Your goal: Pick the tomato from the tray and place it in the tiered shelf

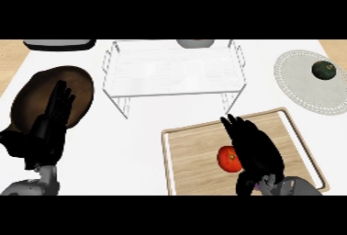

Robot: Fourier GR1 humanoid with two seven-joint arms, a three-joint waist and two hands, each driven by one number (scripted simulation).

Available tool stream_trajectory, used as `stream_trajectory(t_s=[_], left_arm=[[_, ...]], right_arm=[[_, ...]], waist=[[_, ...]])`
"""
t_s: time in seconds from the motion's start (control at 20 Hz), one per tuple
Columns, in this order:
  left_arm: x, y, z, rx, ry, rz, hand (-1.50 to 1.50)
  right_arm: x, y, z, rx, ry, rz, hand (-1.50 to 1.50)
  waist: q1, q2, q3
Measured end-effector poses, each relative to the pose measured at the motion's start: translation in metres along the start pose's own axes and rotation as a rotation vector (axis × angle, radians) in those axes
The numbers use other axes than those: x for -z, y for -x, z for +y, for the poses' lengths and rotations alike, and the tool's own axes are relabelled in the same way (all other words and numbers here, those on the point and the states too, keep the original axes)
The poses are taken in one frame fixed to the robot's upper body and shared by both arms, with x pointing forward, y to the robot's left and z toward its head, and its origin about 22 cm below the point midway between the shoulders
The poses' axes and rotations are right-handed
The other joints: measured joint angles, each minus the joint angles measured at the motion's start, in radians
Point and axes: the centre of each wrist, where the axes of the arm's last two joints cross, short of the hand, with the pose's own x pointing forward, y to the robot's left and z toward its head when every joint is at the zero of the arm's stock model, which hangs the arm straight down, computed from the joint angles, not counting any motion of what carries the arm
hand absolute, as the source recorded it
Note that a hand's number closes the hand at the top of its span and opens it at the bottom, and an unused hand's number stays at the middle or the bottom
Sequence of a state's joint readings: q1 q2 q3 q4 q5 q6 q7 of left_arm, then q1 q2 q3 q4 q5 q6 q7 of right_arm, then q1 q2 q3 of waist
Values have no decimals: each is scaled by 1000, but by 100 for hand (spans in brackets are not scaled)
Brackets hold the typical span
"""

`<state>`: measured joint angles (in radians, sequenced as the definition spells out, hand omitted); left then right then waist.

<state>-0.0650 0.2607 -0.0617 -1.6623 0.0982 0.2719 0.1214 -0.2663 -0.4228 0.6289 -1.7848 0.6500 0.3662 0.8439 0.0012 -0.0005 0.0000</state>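
The round red tomato lies near the middle of the flat wooden tray. The tray lies by the near edge of the desk, toward the right. The wire tiered shelf stands upright by the far edge.

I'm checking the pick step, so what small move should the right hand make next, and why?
Probably curl the right hand round the tomato: it lies on the tray beside the palm, and the fingers look straight, not yet round it.

Right hand covers part of the tomato; the tray runs off the lower edge, grey object clipped up top.
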Motion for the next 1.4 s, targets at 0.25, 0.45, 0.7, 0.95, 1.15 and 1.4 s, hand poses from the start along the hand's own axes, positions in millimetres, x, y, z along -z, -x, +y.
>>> stream_trajectory(t_s=[0.25,0.45,0.7,0.95,1.15,1.4], left_arm=[[-6,-6,8,0,-2,1,0],[-2,-8,12,-1,0,3,0],[2,-10,9,1,-6,-3,0],[2,-14,14,-1,-4,0,0],[0,-6,13,3,-2,-2,0],[2,-8,12,0,1,1,0]], right_arm=[[10,2,10,2,7,-10,-150],[18,-4,24,10,5,-13,-150],[26,1,31,9,-38,-3,150],[30,-4,37,-46,-26,-48,150],[33,2,35,-95,31,-85,150],[29,-42,49,-124,87,-36,150]], waist=[[1,0,0],[1,0,0],[0,-1,-1],[1,-9,-10],[1,-10,-10],[1,-11,-17]])
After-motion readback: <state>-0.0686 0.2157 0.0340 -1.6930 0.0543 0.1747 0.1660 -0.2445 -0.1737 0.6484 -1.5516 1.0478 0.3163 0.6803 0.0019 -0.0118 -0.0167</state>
